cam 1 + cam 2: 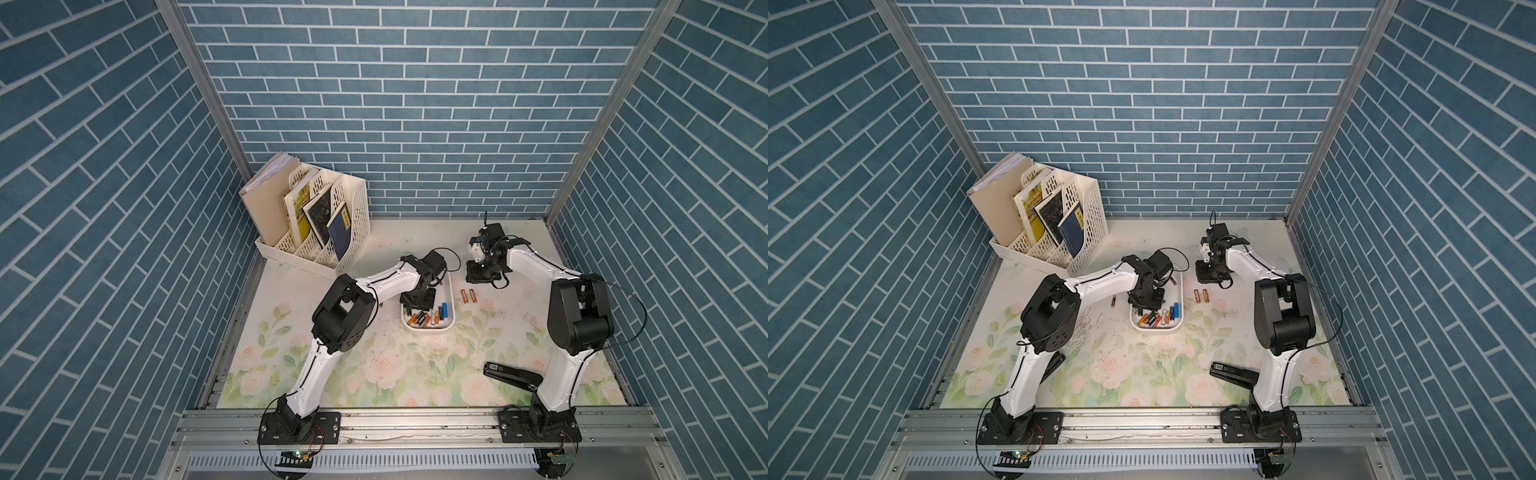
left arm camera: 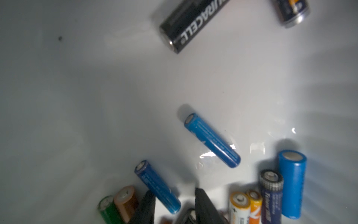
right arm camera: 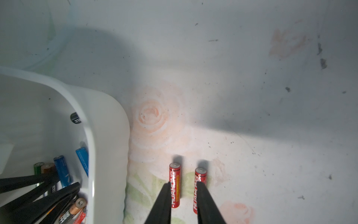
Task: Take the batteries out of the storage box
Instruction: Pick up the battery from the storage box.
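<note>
The flowered desk (image 1: 374, 374) fills the lower half of both top views, with a cream file rack (image 1: 316, 224) in its upper left corner. The left arm (image 1: 390, 282) reaches from lower left towards the middle. The storage box (image 1: 428, 328), a shallow glossy white tray with rounded corners, sits at the centre of the desk. A black stapler (image 1: 513, 374) lies at lower right.

The left tool (image 2: 173, 191) is down inside the box, its jaws spread partway. The lower end of a slim dark-blue battery (image 2: 157, 186) lies slantwise in the gap, not visibly pinched. The right tool (image 3: 183, 183) hangs over the bare desk just right of the box, jaws slightly parted and empty.

Most of the batteries (image 1: 428, 318) lie heaped at the box's lower end in a top view. They are a mix of thin blue, one fat blue, black, green, copper and orange-white. Two red batteries (image 1: 468, 296) lie side by side just right of the box, and a single dark battery (image 1: 1113, 301) lies to its left.

The emptying looks early, with the left tool set for its next pick. That pick likely calls for squaring the jaws across the slanted blue cylinder before closing. It is round and smooth on a slick floor, so it may roll or swing aside. It then has to be lifted clear of its neighbours and the wall.
</note>
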